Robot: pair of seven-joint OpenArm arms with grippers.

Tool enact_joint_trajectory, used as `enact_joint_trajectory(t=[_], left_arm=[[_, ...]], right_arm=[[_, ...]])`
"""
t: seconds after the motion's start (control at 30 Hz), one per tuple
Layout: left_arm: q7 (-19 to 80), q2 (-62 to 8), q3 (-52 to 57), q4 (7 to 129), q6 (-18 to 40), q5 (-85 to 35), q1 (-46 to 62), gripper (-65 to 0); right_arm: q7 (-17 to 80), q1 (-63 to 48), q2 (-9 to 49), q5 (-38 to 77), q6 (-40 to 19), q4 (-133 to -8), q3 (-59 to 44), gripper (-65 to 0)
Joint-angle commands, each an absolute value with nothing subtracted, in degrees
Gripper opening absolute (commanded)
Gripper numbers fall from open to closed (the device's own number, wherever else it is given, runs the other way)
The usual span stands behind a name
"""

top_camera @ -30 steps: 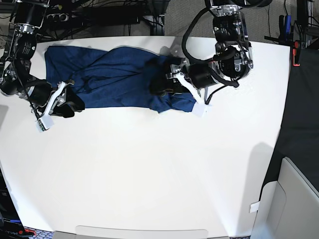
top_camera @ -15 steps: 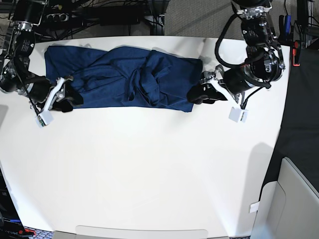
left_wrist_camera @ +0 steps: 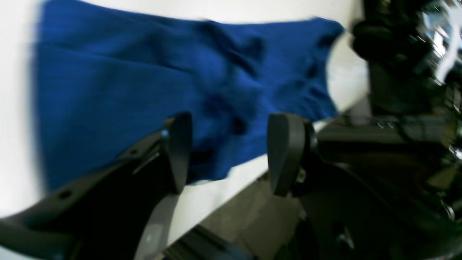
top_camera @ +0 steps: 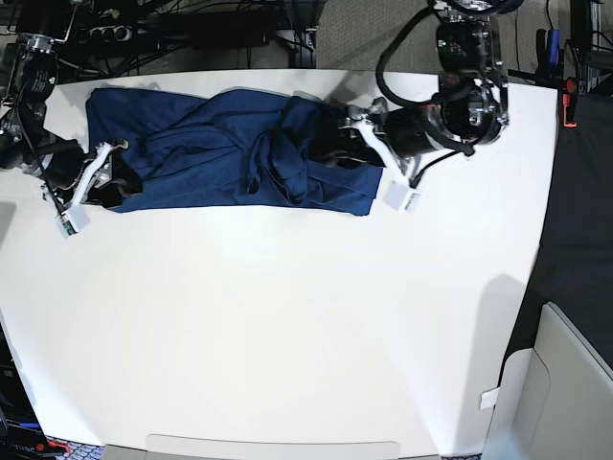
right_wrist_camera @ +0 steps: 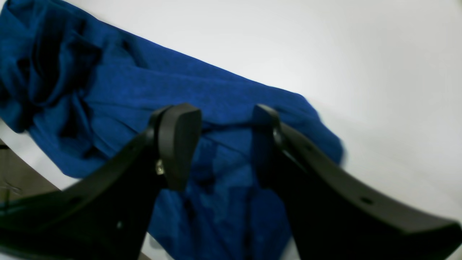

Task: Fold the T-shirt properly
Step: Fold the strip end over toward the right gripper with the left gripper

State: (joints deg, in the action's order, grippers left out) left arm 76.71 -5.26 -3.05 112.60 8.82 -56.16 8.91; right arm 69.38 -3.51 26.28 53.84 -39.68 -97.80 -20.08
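Since half a second ago the left pincer (top_camera: 337, 147) has swung back from beside the cloth's end to over it, and the right pincer (top_camera: 113, 182) has shifted slightly along the other end.

Base view: one T-shirt (top_camera: 225, 153) lies in a long rumpled band along the far side of the white counter (top_camera: 287, 326), with two arms, one at each end. A grey bin (top_camera: 565, 383) stands off the counter's corner.

Left wrist view: blurred. Its two fingers (left_wrist_camera: 178, 151) stand partly apart, with nothing between them, above the shirt's creased end near the counter edge.

Right wrist view: two fingers (right_wrist_camera: 177, 141) stand partly apart over a fold of the shirt; whether they pinch cloth I cannot tell. Bare counter lies beyond.
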Motion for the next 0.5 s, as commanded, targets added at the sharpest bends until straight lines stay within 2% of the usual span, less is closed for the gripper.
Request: enact_joint_trajectory(t=[0.0, 0.47], left_arm=[[76.9, -5.4, -3.8, 113.4, 8.7, -57.7, 8.3, -32.7], [76.4, -6.5, -3.4, 111.3, 8.7, -57.6, 8.3, -32.7]], right_arm=[[68.3, -2.7, 26.9, 54.8, -40.0, -98.9, -20.5, -37.3], [68.3, -2.5, 26.4, 55.0, -40.0, -98.9, -20.5, -37.3]])
